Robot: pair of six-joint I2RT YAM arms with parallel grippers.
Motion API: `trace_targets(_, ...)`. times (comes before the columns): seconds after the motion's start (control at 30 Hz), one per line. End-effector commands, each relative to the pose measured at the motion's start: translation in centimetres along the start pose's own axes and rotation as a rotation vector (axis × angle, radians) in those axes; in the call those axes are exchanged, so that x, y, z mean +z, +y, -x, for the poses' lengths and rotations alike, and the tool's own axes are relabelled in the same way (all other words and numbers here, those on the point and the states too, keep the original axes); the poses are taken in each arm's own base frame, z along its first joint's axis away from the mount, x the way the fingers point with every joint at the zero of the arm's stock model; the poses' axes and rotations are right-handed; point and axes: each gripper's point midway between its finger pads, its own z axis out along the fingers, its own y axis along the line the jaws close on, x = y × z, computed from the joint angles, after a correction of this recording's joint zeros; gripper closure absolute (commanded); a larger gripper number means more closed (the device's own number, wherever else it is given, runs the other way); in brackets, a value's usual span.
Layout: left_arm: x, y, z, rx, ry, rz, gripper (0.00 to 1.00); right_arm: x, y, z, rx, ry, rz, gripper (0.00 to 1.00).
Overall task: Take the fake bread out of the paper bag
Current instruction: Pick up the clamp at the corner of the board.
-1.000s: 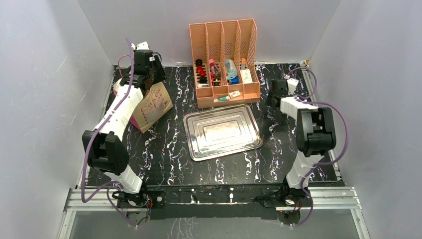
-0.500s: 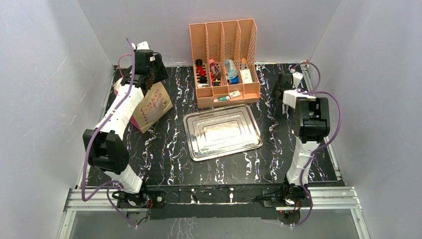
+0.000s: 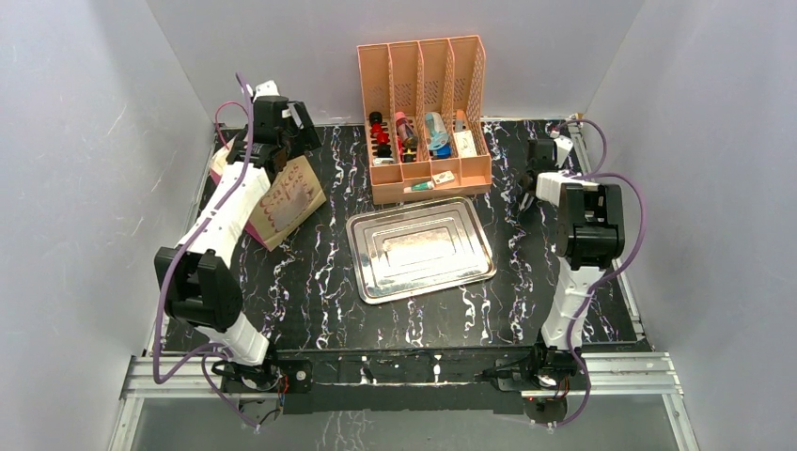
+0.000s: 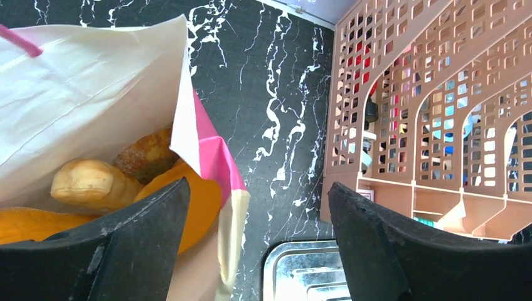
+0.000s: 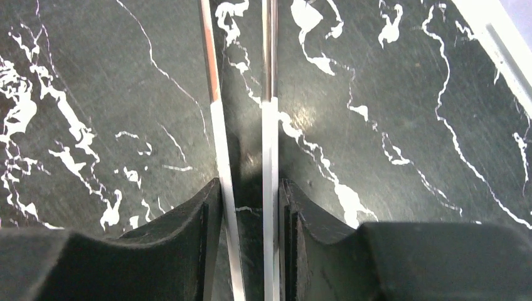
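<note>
The paper bag (image 3: 293, 195) stands at the far left of the table, cream with pink sides (image 4: 213, 153). Its mouth is open, and fake bread shows inside: a pale roll (image 4: 94, 182), a brown piece (image 4: 147, 157) and orange pieces (image 4: 197, 204). My left gripper (image 4: 258, 188) hangs open over the bag's near corner, one finger above the bread, the other outside the bag; it is at the bag's top in the top view too (image 3: 256, 153). At the far right, my right gripper (image 5: 251, 185) is shut on two thin metal strips (image 5: 270, 125), like tongs.
A peach slotted organizer (image 3: 423, 113) full of small items stands at the back centre. A steel tray (image 3: 420, 247) lies in the middle of the black marble table (image 3: 376, 319). White walls close in on three sides; a metal rail (image 5: 495, 44) runs along the right edge.
My left gripper has opened wide over the bag, and the bag's front has stayed as it was. My right arm swung toward the back right corner and its jaws closed on the metal strips.
</note>
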Motion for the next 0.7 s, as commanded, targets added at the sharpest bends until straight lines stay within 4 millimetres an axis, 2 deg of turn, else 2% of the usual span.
trace_targets(0.0,-3.0,0.0,2.3,-0.005,-0.072,-0.010,0.18,-2.4,0.6,0.4,0.037,0.001,0.049,0.72)
trace_targets(0.13,-3.7,-0.1,2.6,-0.009,-0.070,-0.015,0.03,-4.4,1.2,1.3,0.049,-0.019,0.074,0.72)
trace_targets(0.17,-4.0,-0.1,2.8,-0.013,-0.075,-0.016,0.02,-5.0,1.3,1.4,0.048,-0.026,0.080,0.72)
trace_targets(0.3,-5.4,0.0,4.0,-0.033,-0.113,-0.020,0.02,-7.2,1.5,1.8,0.050,-0.051,0.095,0.73)
trace_targets(0.37,-6.2,-0.2,4.7,-0.043,-0.132,-0.025,0.02,-8.8,2.5,1.8,0.044,-0.064,0.125,0.73)
trace_targets(0.67,-11.2,-1.3,8.9,-0.067,-0.248,-0.061,0.02,-14.0,3.9,2.0,0.031,-0.105,0.206,0.72)
